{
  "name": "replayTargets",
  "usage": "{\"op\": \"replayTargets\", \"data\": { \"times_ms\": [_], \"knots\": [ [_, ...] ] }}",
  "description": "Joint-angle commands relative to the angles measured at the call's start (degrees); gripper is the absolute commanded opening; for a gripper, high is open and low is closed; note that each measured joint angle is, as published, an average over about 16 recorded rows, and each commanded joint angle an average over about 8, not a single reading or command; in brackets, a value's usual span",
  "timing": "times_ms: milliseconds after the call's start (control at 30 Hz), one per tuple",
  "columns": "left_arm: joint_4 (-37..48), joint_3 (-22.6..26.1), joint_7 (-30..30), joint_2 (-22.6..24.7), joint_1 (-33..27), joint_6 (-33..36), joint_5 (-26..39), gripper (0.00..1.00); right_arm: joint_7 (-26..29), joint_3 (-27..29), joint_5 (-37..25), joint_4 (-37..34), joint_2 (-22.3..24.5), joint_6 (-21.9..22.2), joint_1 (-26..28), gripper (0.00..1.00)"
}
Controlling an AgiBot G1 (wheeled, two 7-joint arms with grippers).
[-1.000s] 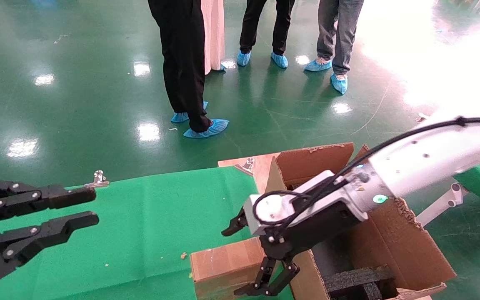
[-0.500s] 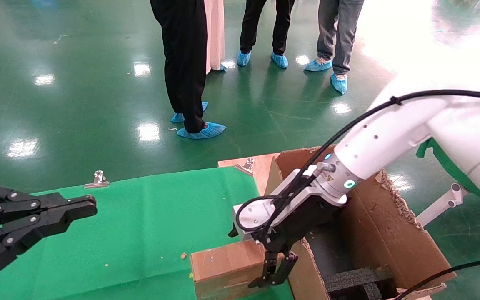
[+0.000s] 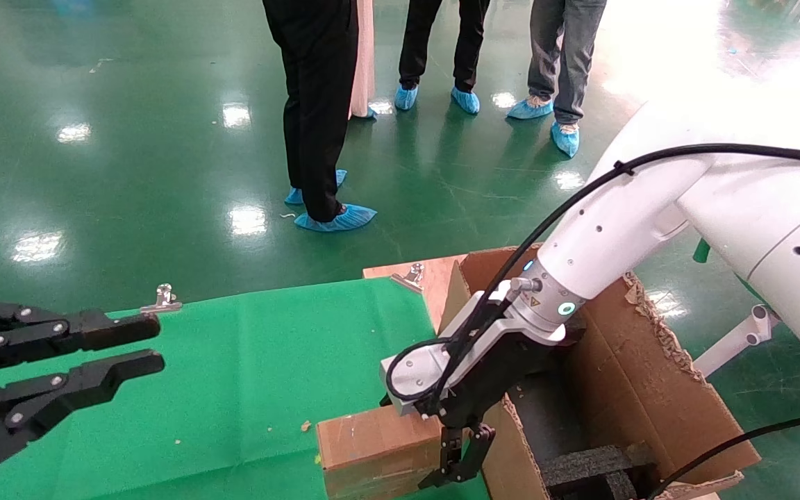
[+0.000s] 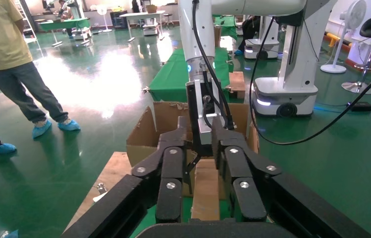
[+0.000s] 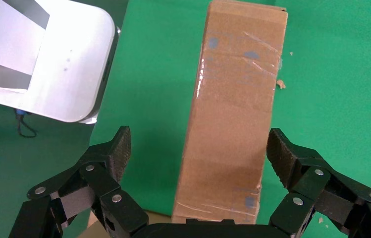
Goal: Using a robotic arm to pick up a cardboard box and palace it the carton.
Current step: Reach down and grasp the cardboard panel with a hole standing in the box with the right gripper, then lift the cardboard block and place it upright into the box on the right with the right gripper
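The slim brown cardboard box (image 3: 372,444) lies on the green cloth at the table's near right, right beside the carton (image 3: 657,389). The carton is large, with ragged flaps and black foam (image 3: 594,465) inside. My right gripper (image 3: 459,462) points down over the box's end nearest the carton. In the right wrist view the cardboard box (image 5: 233,124) runs between the open right gripper (image 5: 199,151), with the left fingertip clear of its side and the right one right at its other side. My left gripper (image 3: 157,344) hangs barely open over the table's left side; the left wrist view shows the left gripper (image 4: 200,148) facing the box (image 4: 205,193).
The green cloth (image 3: 254,361) covers the table, held by metal clips (image 3: 162,300) at its far edge. A bare wooden corner (image 3: 435,274) shows by the carton. Four people in blue shoe covers (image 3: 337,215) stand on the green floor beyond the table.
The right arm has swung left and down, bringing its gripper from the carton's edge to above the box's end. The left gripper narrowed half a second ago and has widened again.
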Motion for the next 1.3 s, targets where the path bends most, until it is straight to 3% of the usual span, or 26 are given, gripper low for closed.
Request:
{"op": "replayTargets", "data": {
  "times_ms": [33, 67, 100, 1300],
  "knots": [
    [0.00, 0.00, 0.00, 0.00, 0.00, 0.00, 0.00, 1.00, 0.06, 0.10, 0.06, 0.05, 0.05, -0.02, -0.03, 0.10],
    [0.00, 0.00, 0.00, 0.00, 0.00, 0.00, 0.00, 1.00, 0.10, 0.20, 0.06, 0.11, 0.11, -0.02, -0.07, 0.01],
    [0.00, 0.00, 0.00, 0.00, 0.00, 0.00, 0.00, 1.00, 0.14, 0.29, 0.06, 0.17, 0.16, -0.02, -0.12, 0.00],
    [0.00, 0.00, 0.00, 0.00, 0.00, 0.01, 0.00, 1.00, 0.60, 1.45, 0.21, 0.92, 0.91, 0.25, -0.71, 0.00]
  ]
}}
